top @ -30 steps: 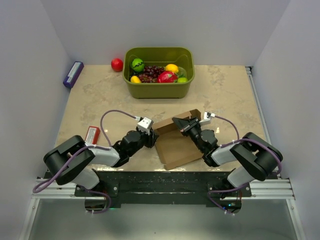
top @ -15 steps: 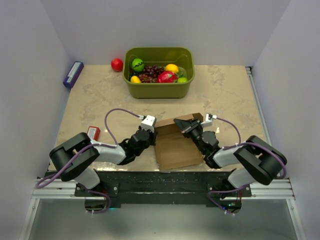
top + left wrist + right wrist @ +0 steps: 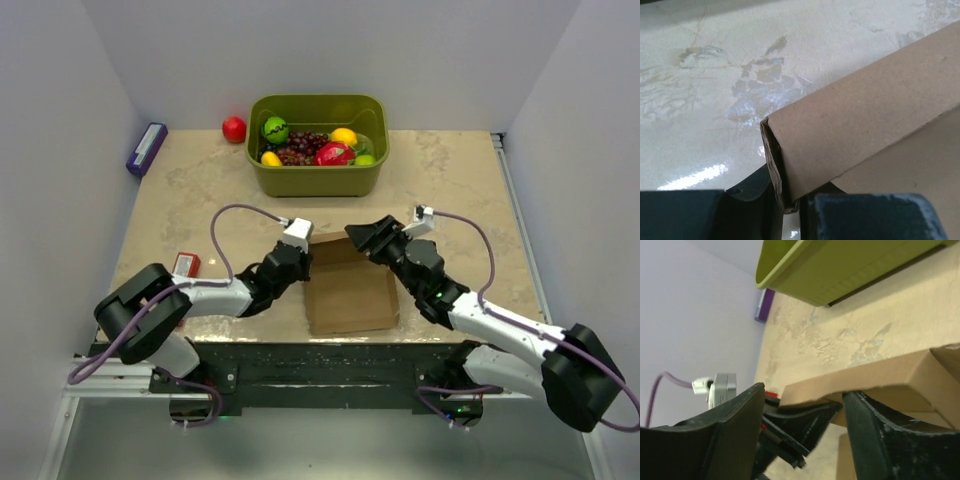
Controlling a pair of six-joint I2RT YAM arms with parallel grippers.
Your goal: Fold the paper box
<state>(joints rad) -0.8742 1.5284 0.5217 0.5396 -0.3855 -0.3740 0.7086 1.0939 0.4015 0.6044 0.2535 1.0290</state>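
The paper box [image 3: 348, 292] is plain brown cardboard lying low on the table between the arms, with its back wall raised. My left gripper [image 3: 302, 266] is shut on the box's left edge; in the left wrist view a folded flap [image 3: 850, 130] is pinched between the jaws [image 3: 786, 202]. My right gripper [image 3: 360, 236] hovers at the box's back edge, open. In the right wrist view its fingers [image 3: 737, 427] stand wide apart around the end of the box's raised wall [image 3: 865, 377], not gripping it.
An olive-green tub [image 3: 318, 172] of fruit stands at the back centre, also seen in the right wrist view [image 3: 840, 270]. A red ball [image 3: 234, 129] lies left of it. A purple pack [image 3: 146, 148] leans at the left wall. A slim red pack [image 3: 186, 265] lies near the left arm.
My right gripper has opened and let go of the box's back flap. The left gripper has closed on the left edge, and the box has turned squarer to the table.
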